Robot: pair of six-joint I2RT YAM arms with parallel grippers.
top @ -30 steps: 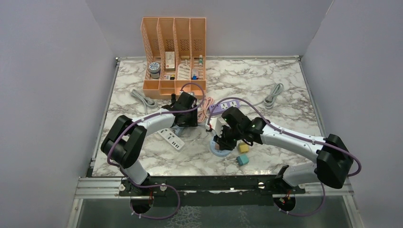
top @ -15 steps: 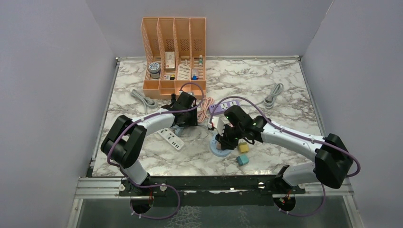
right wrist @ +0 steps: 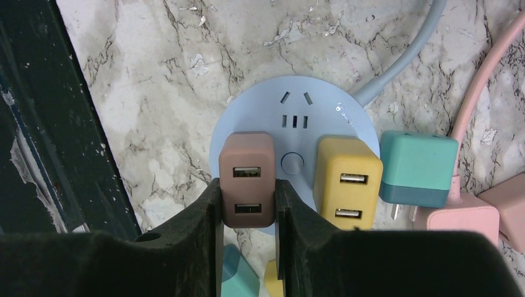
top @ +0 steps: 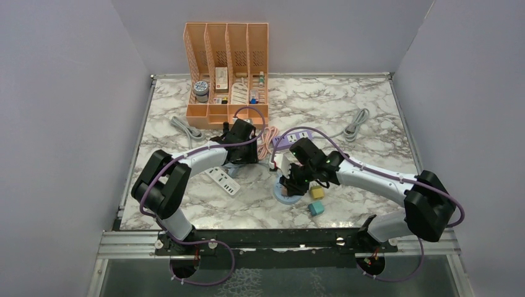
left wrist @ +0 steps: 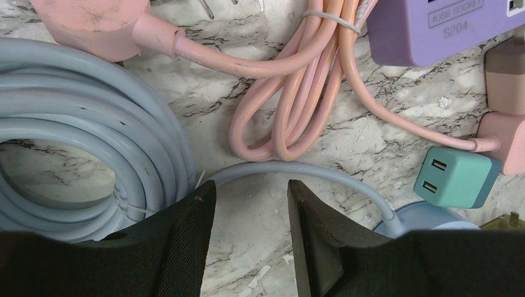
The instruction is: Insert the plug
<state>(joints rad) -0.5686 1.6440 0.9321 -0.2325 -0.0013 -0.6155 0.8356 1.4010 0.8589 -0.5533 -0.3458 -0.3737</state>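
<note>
My right gripper is shut on a brown USB plug, which stands on the round blue socket hub. A yellow USB plug stands on the same hub to its right. A teal plug lies on the table beside the hub. In the top view the right gripper hangs over the hub. My left gripper is open and empty above bare marble, just before the grey cable that runs to the hub. In the top view the left gripper sits left of the hub.
A coiled grey cable, a pink cable bundle and a purple power strip lie near the left gripper. A white power strip, loose yellow and teal plugs, an orange organizer and another grey cable are on the table.
The right gripper has shifted slightly over the hub, first right then back left, still holding the brown plug. The left arm has not moved.
</note>
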